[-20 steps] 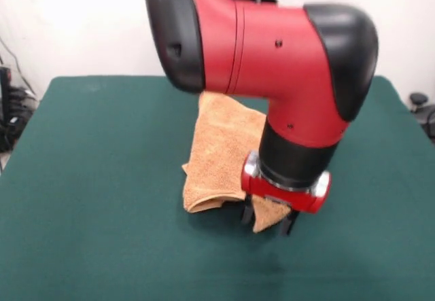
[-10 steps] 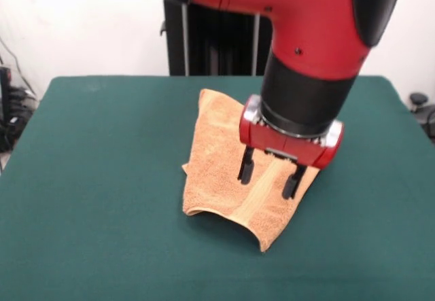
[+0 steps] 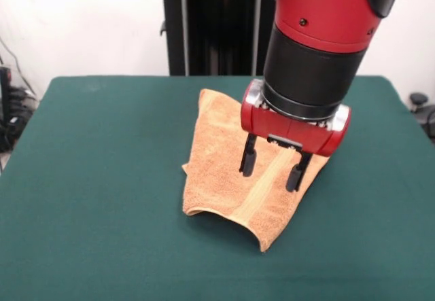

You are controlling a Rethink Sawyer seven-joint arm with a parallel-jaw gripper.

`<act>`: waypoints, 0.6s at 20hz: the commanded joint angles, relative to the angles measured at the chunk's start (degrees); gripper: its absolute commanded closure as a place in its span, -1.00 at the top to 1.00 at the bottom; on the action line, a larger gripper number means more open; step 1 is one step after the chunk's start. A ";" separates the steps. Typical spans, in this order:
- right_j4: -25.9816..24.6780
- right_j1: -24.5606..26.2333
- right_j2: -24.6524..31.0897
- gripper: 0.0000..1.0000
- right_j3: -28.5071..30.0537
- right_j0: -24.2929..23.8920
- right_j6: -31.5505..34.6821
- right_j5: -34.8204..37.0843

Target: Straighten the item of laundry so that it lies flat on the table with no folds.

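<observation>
One orange-tan towel (image 3: 234, 168) lies near the middle of the dark green desk (image 3: 95, 179), the only loose thing on the cloth. It is not flat. Its left side shows a doubled layer, with a small corner poking out at the left edge, and the near-left edge curls up off the desk so that a shadowed hollow shows beneath it. A flat woven band runs diagonally across the towel, from under the arm down toward the near edge. The nearest corner comes to a point on the desk, and the far corner lies just in front of the black pedestal (image 3: 217, 32).

The red and black arm (image 3: 319, 36) comes down from above and covers the towel's right part. The tool (image 3: 270, 165) hangs over the towel with its two dark fingers (image 3: 247, 160) spread apart and nothing between them. The woven band shows through the gap. The fingertips point down at the fabric; whether they touch it cannot be told from this one view.

A white wall stands behind the desk, and dark cables hang at the left edge.
</observation>
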 commanded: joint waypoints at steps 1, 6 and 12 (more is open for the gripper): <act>0.77 2.67 4.51 1.00 10.85 0.51 -3.55 -1.12; 1.40 -0.51 4.37 1.00 16.63 0.51 -2.15 -3.97; 1.34 -2.97 4.31 1.00 19.62 0.76 -2.01 -4.76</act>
